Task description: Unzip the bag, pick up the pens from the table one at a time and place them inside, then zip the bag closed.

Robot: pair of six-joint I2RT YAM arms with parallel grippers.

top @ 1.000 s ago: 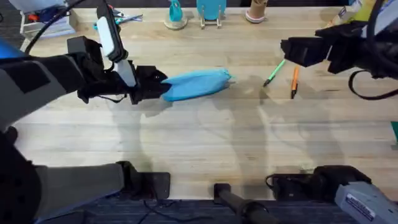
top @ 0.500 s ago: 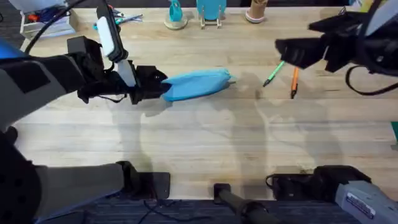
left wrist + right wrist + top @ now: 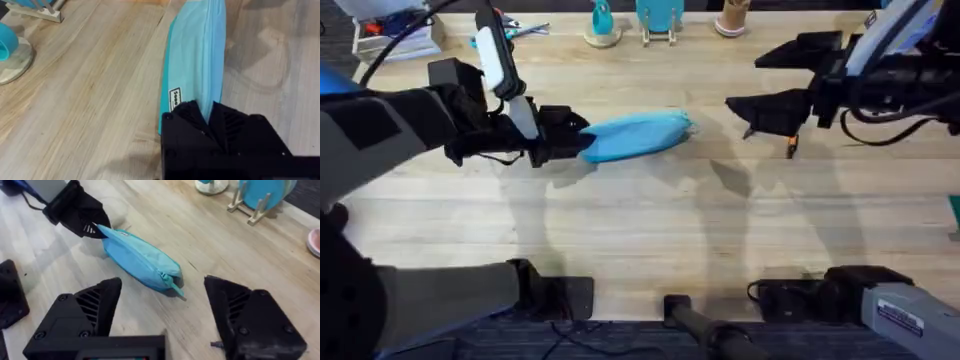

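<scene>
On the table: we see the bag lying lengthwise, zipper shut, pull at its right end.
Left gripper: we see our left arm stretched low across the planks, fingers pinched together on the bag's left end.
Right gripper: we hold it raised, tilted toward the bag, fingers spread wide.
Pens: we see an orange pen tip below the right gripper.

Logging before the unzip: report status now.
Left gripper shut on bag end. Right gripper open, near zipper pull. Bag zipped. Nothing in the way.
</scene>
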